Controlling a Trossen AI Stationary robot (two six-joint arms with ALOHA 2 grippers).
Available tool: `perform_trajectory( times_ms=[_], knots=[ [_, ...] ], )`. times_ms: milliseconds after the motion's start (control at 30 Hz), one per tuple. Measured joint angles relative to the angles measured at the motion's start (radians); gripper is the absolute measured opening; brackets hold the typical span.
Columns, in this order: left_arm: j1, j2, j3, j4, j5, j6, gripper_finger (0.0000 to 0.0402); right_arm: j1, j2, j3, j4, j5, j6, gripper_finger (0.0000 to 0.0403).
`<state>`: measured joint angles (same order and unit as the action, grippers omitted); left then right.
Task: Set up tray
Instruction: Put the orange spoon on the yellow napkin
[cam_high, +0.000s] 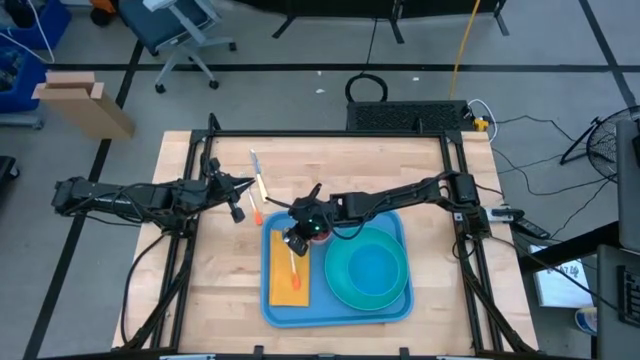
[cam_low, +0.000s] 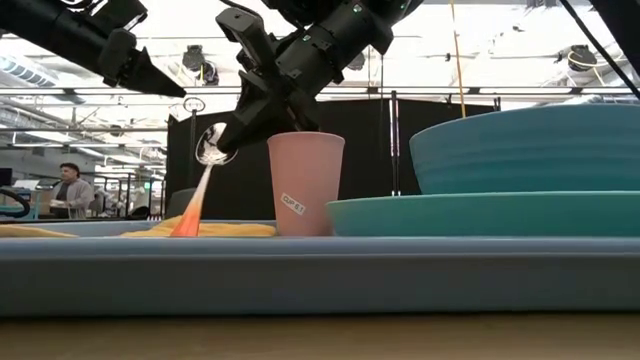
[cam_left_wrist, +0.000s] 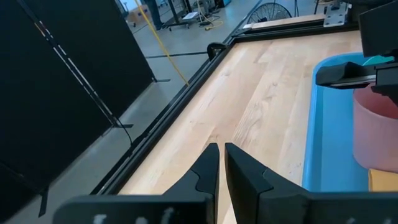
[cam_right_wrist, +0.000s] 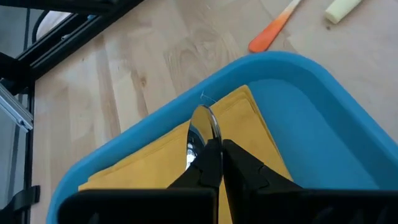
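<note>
The blue tray (cam_high: 318, 306) lies on the wooden table. It holds a yellow napkin (cam_high: 286, 285) on its left part, a pink cup (cam_low: 305, 183), and a teal bowl (cam_low: 525, 145) standing in a teal plate (cam_low: 480, 215). My right gripper (cam_high: 293, 243) hangs over the napkin, shut on a spoon (cam_low: 203, 175) with a white-to-orange handle. My left gripper (cam_high: 240, 195) hovers shut and bare over the table, left of the tray. My right gripper pinches the spoon between its two fingers at the neck, just behind the shiny bowl (cam_right_wrist: 202, 124), which sticks out past the fingertips. The fingers slant down from the table's right. The spoon hangs bowl-up, and its orange handle end (cam_low: 187, 222) reaches down to the napkin.
Two more utensils lie on the bare wood beyond the tray's far left corner, one orange-tipped (cam_right_wrist: 270, 31) and one pale (cam_right_wrist: 342, 9). A black frame rail (cam_left_wrist: 174, 118) runs along the table's edges. A person sits in the room behind the table.
</note>
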<state>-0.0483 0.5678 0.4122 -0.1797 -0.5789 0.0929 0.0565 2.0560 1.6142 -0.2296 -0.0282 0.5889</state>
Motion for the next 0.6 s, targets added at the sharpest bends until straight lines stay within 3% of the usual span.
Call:
perform_trajectory(
  times_ms=[467, 600],
  knots=[
    [0.000, 0.000, 0.000, -0.003, 0.003, 0.000, 0.0031, 0.014, -0.075, -0.002, -0.012, -0.023, 0.055, 0.0000],
    [0.000, 0.000, 0.000, -0.003, 0.003, 0.000, 0.0031, 0.046, -0.075, -0.003, -0.030, 0.024, 0.046, 0.0000]
  ],
)
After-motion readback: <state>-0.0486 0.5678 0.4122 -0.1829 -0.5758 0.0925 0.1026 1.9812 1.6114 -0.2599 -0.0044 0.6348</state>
